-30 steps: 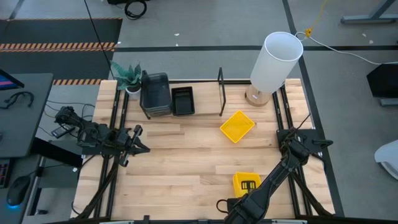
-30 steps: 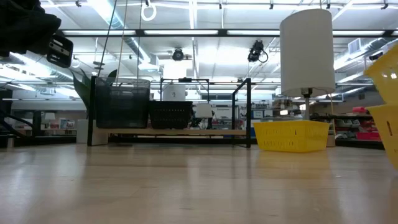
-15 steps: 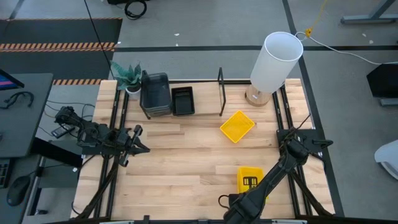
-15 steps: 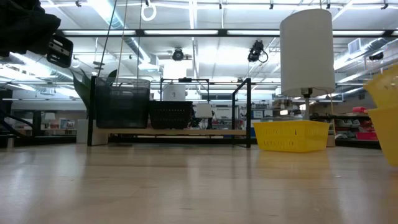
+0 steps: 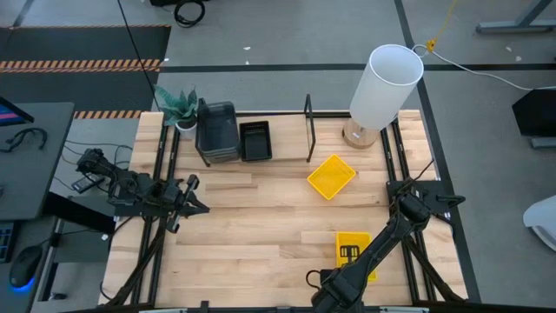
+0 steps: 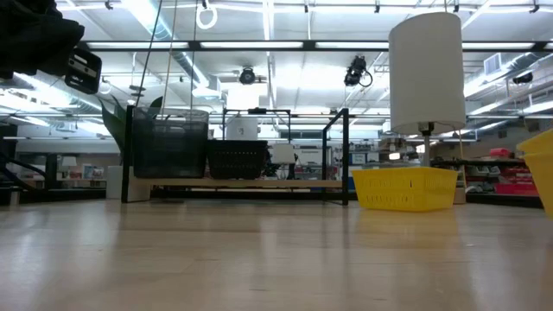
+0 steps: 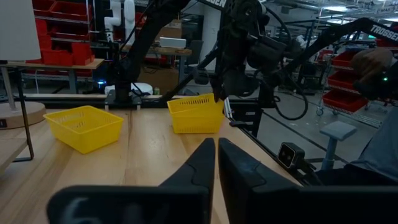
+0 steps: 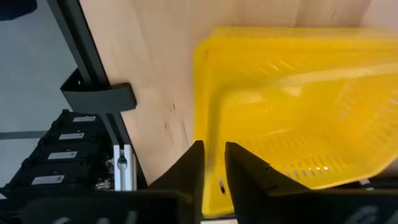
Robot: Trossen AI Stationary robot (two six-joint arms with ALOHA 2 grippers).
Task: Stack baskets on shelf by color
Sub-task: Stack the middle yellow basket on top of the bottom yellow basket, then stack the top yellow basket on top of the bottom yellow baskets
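**Desk:** Item one, the grippers. What do you log?

**Operator:** Right gripper (image 8: 213,163): I read its two fingers nearly together, opening around the rim wall of a yellow basket (image 5: 354,255). From above, that basket sits at about 5 o'clock on the table (image 5: 261,235), under the right arm. In the low view only its edge shows (image 6: 543,168), and I log it as set down. A second yellow shell appears nested within it in the right wrist view; I cannot tell whether that is one basket or two.

**Desk:** Left gripper?

**Operator:** Left gripper (image 7: 216,163): fingers pressed together, nothing between them. It waits at 9 o'clock, over the table's left side (image 5: 193,206).

**Desk:** Item two, loose stock.

**Operator:** One more yellow basket, loose (image 5: 331,176), at roughly 2 o'clock from the table's centre, turned askew to the boards, well apart from the first one.

**Desk:** Item three, the shelf.

**Operator:** Shelf (image 6: 285,183) along the far edge, 11 to 12 o'clock. On it I count a grey stack (image 5: 216,131) at its left end and a black basket (image 5: 254,140) just beside, to the right. The rest of the board up to the right upright is bare.

**Desk:** Sundries?

**Operator:** White cylinder (image 5: 385,84) at 1 o'clock; small plant (image 5: 180,108) at the far left corner.
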